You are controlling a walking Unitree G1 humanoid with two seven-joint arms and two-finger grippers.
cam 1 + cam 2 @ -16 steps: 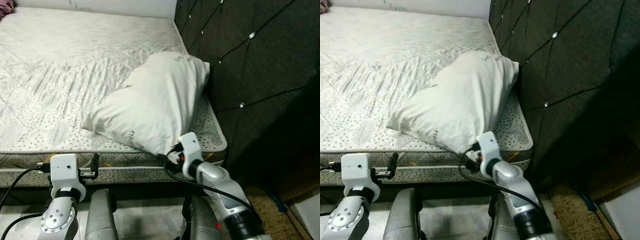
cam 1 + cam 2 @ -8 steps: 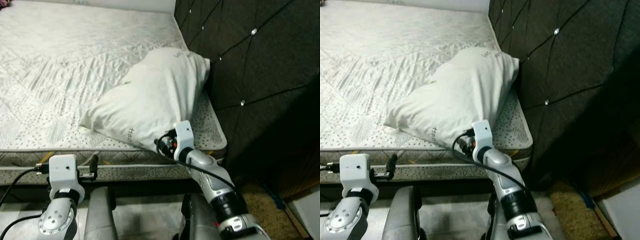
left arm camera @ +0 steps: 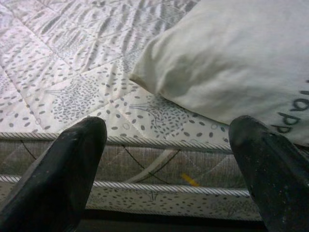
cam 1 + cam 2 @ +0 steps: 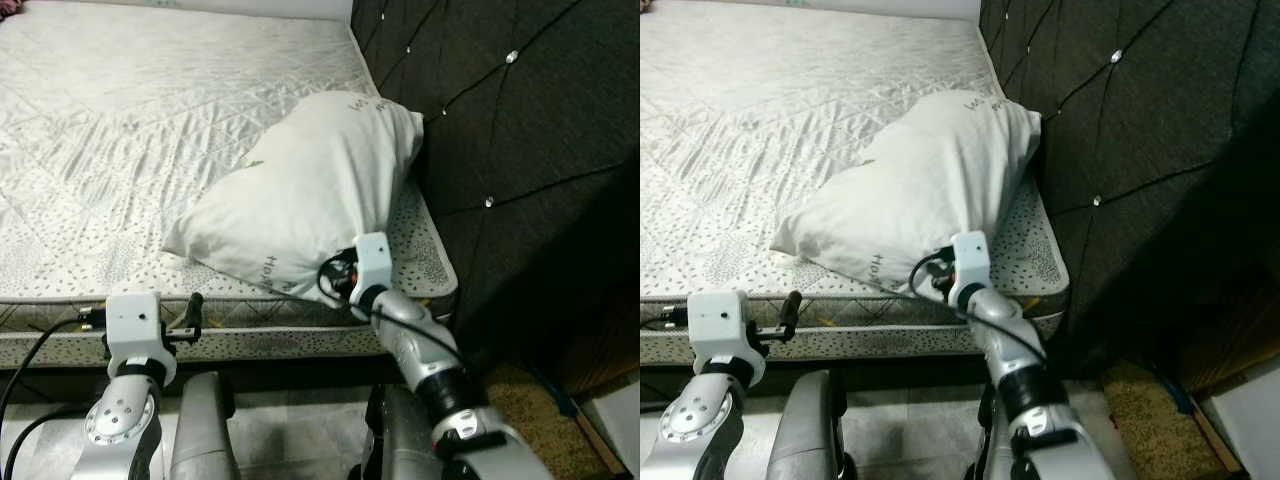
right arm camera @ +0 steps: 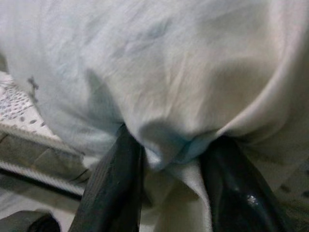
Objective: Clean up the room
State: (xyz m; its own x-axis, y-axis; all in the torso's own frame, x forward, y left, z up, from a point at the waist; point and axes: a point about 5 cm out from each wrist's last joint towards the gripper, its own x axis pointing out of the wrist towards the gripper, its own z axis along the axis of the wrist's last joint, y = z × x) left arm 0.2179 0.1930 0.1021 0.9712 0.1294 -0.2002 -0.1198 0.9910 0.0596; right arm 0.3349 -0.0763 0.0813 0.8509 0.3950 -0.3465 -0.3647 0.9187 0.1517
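Observation:
A white pillow [image 4: 310, 190] lies on the mattress [image 4: 120, 130], its far end leaning against the dark tufted headboard [image 4: 500, 120]. My right gripper [image 5: 169, 159] is shut on the pillow's near corner, and cloth bunches between its black fingers [image 5: 116, 183]. In the eye views the right wrist [image 4: 372, 262] sits at the bed's front right corner, touching the pillow. My left gripper [image 3: 166, 140] hangs open in front of the mattress edge, left of the pillow, holding nothing.
The mattress side panel [image 4: 260, 340] runs across just ahead of both arms. The headboard stands as a wall on the right. A brown rug [image 4: 530, 410] and pale floor tiles [image 4: 290, 430] lie below. Open mattress stretches to the left and back.
My right gripper has moved forward a little with the pillow corner. The left arm has hardly moved.

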